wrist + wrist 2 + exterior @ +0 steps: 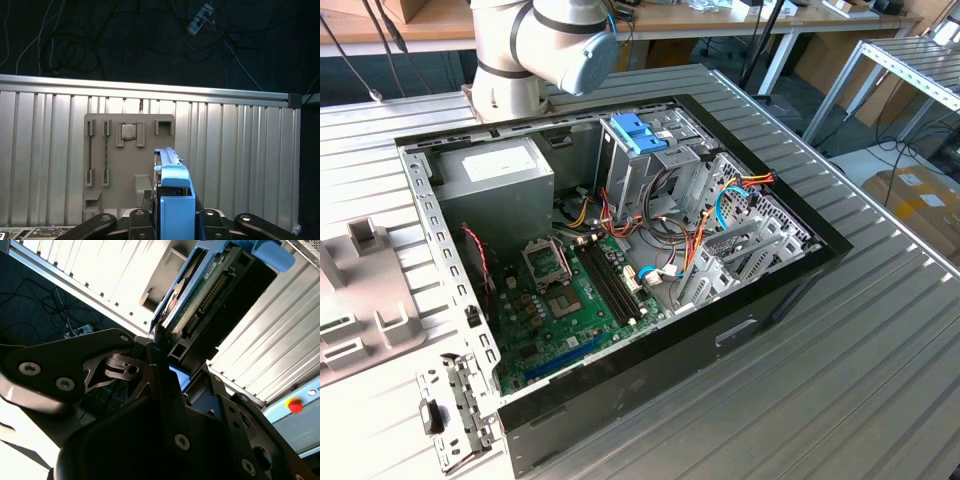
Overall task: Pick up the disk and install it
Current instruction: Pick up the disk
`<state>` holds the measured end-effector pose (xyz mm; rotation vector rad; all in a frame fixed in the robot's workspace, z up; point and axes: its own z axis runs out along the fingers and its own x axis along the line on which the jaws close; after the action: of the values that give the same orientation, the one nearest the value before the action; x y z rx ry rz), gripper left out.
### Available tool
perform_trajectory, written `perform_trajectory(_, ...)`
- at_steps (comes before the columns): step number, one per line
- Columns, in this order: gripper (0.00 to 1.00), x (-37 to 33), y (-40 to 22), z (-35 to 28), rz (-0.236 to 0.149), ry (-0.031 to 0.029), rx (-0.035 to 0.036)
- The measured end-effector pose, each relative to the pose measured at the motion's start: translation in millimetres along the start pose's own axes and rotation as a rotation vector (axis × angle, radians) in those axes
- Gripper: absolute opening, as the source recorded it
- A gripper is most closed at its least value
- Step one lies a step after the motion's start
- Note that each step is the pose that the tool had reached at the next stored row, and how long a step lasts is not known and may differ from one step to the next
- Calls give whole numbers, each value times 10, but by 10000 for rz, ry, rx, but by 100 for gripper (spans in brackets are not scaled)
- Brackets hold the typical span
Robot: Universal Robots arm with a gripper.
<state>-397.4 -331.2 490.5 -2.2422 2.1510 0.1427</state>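
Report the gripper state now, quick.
Gripper: closed, holding the flat dark hard drive with bright blue plastic rails.

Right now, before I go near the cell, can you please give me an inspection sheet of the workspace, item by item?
Surface: ribbed metal table, carrying an open computer case.
Job's things: the disk stands on edge, held, seen against the grey parts tray.
Clutter: a chip seated in the tray; a loose metal bracket beside the case.
Grippers: gripper shut on the disk.
Cables: orange and red wire bundle inside the case; a power strip with leads on the dark floor.
Surroundings: cardboard boxes and a wooden bench beyond the table.
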Motion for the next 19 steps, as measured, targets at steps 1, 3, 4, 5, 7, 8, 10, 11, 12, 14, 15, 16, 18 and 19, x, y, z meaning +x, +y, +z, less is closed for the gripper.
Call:
perform_trajectory(1, 37, 2, -3, 0, -1, 0, 0)
perform_trajectory(3, 37, 4, -6, 0, 0, 0, 0)
perform_trajectory(4, 37, 5, -8, 0, 0, 0, 0)
perform_trajectory(5, 37, 6, -10, -1, 0, 0, 0)
perform_trajectory(7, 37, 7, -13, -1, 0, 0, -1)
perform_trajectory(8, 37, 8, -15, -1, 0, 0, 0)
perform_trajectory(10, 37, 11, -21, -1, 0, 0, 0)
perform_trajectory(11, 37, 12, -22, -1, 0, 0, 0)
perform_trajectory(12, 37, 13, -24, -1, 0, 0, 0)
perform_trajectory(14, 37, 15, -27, -1, 0, 0, 0)
perform_trajectory(15, 37, 16, -29, -1, 0, 0, 0)
perform_trajectory(16, 37, 18, -31, -1, 0, 0, -1)
perform_trajectory(18, 37, 21, -36, -2, -1, 0, 0)
perform_trajectory(19, 37, 22, -37, -2, 0, 0, 0)
